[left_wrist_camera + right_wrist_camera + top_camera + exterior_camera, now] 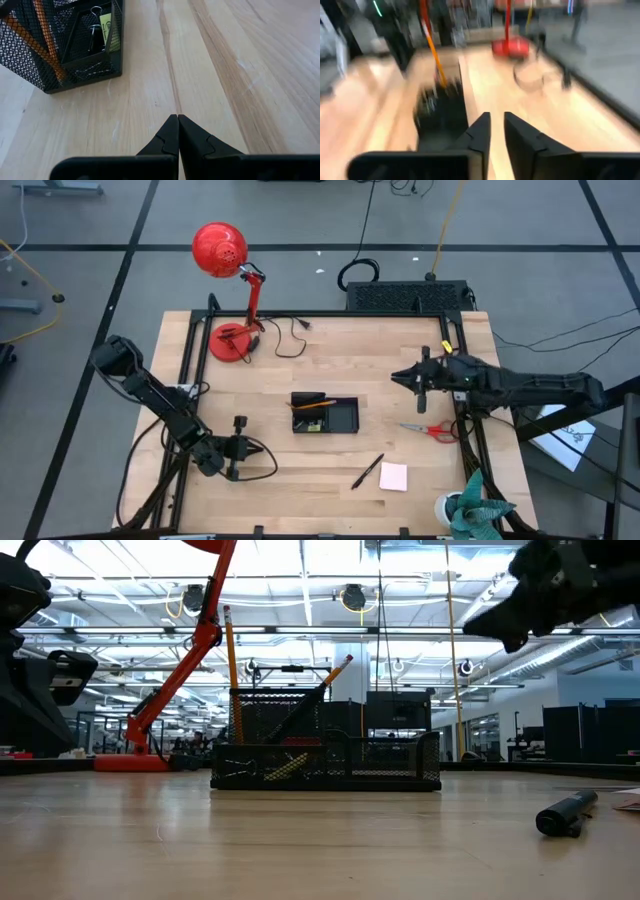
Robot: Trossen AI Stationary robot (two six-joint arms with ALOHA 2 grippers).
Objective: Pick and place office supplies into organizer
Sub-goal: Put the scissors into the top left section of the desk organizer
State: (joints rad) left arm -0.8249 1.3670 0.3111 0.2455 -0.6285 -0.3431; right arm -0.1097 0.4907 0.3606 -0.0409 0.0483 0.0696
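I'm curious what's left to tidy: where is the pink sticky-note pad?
In the high view, the pink sticky-note pad lies on the table's near right part, beside a black pen and below the red-handled scissors.

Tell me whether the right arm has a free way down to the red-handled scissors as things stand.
Probably yes. The red-handled scissors lie flat on bare table, apart from the organizer and the pink pad. The right tool hangs above the table just beyond them, holding nothing, fingers slightly parted, with nothing in between.
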